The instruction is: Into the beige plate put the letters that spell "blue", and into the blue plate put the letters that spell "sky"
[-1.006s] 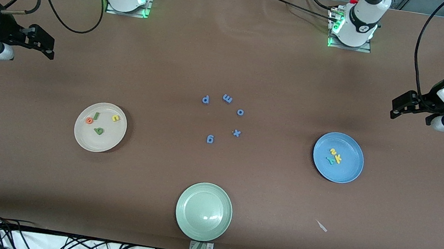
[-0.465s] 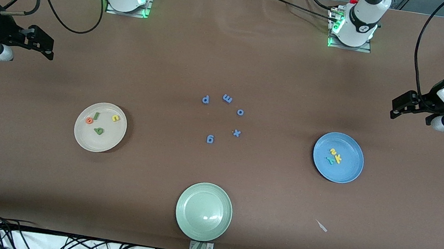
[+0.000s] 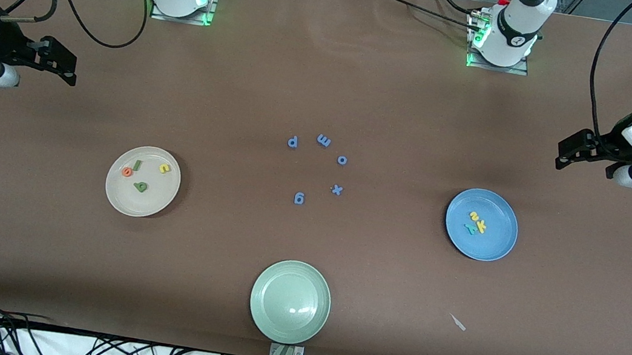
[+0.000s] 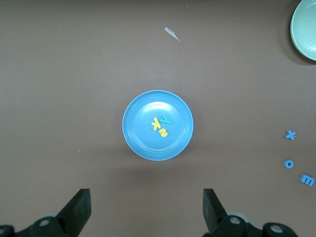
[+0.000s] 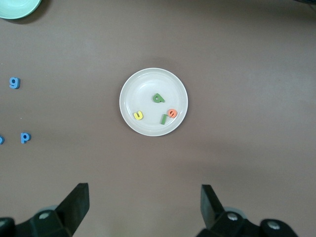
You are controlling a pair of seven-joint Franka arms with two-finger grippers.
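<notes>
The table [image 3: 328, 81] is covered in plain brown cloth, and nearest the camera a pale green plate [image 3: 290, 302] sits at its edge, with a small pale scrap [image 3: 458, 322] toward the left arm's end.

Farther in, the beige plate [image 3: 143, 181] toward the right arm's end holds four letters: dark green b [image 3: 140, 186] at its centre, orange e [image 3: 127, 172] at 10 o'clock, green l [image 3: 137, 165] at 11 and yellow u [image 3: 164, 168] at 1. The blue plate [image 3: 481, 224] toward the left arm's end holds yellow s [image 3: 474, 215], yellow k [image 3: 480, 225] and teal y [image 3: 471, 228], bunched just off its centre, and five blue letters [image 3: 323, 140] lie loose between the two plates.

Farthest off, both arms wait with wide-open, empty pincers, the right pincer [image 5: 143, 197] over the table's right-arm end and the left pincer [image 4: 147, 210] over its left-arm end.
</notes>
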